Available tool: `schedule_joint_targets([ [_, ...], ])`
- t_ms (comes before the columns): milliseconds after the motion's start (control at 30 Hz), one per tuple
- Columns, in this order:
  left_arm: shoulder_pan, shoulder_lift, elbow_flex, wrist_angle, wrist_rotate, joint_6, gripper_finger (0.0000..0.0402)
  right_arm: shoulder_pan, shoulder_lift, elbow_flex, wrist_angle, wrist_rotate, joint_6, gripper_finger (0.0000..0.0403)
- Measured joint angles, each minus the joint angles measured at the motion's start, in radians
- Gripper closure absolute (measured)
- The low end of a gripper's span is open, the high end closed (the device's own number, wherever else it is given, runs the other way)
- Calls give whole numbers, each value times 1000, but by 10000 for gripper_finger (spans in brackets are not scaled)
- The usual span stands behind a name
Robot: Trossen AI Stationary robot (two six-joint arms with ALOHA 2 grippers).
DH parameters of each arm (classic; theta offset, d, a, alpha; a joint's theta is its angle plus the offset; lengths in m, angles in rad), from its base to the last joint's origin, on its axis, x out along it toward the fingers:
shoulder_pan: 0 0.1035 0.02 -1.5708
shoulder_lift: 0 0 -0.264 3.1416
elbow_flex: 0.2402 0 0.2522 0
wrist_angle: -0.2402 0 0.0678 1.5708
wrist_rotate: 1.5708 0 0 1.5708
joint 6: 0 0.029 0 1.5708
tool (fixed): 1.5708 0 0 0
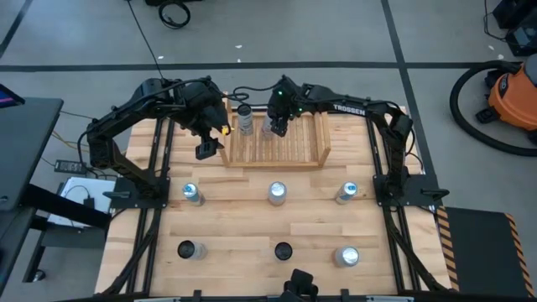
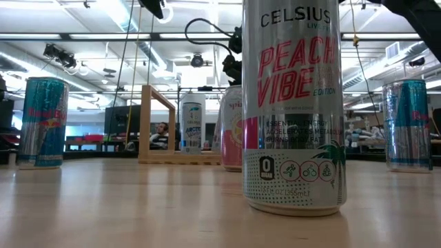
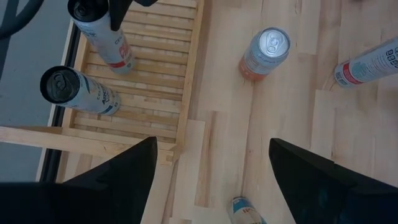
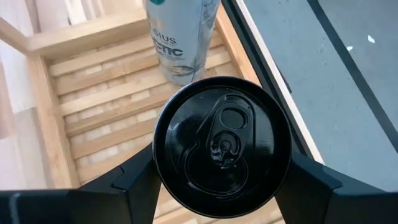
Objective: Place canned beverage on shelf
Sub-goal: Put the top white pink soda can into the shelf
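I read the worktop (image 1: 252, 243) first: light wood planks, with the shelf (image 1: 277, 155) at 12 o'clock near the far edge, its slatted base flat and its two side boards upright.

Both arms reach in toward the shelf from the worktop's side edges. The left arm folds in from 9 o'clock, its wrist tipped downward; the left gripper (image 1: 206, 148) hangs just outside the shelf's left side board, jaws parted and holding nothing, as the left wrist view confirms with bare wood between the fingers (image 3: 118, 180).

The right arm stretches across from 3 o'clock, forearm nearly level along the far edge, wrist pointing down over the shelf's back row. The right gripper (image 4: 221, 186) has its jaws clamped on the black-topped can (image 4: 222, 146), one jaw at each side of the can. I cannot tell whether the can's base touches the slats.

Just beside it, toward 9 o'clock, a white can (image 1: 244, 119) stands upright on the shelf.

Six more cans stand on the open worktop in two rows, the nearest being the Peach Vibe can (image 2: 293, 103).
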Motion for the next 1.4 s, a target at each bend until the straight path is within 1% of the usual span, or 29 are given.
schedule_joint_targets([
  [433,0,0,0,0,0,0,90,-14,14,-14,52,-2,-14,143],
  [633,0,0,0,0,0,0,90,-22,26,-11,40,-5,-7,143],
  [733,0,0,0,0,0,1,90,-23,26,-11,38,-6,-6,135],
  [1000,0,0,0,3,0,2,90,-22,25,-12,44,-9,-6,98],
  [1400,0,0,0,3,0,2,90,-10,27,-14,77,-29,-7,98],
])
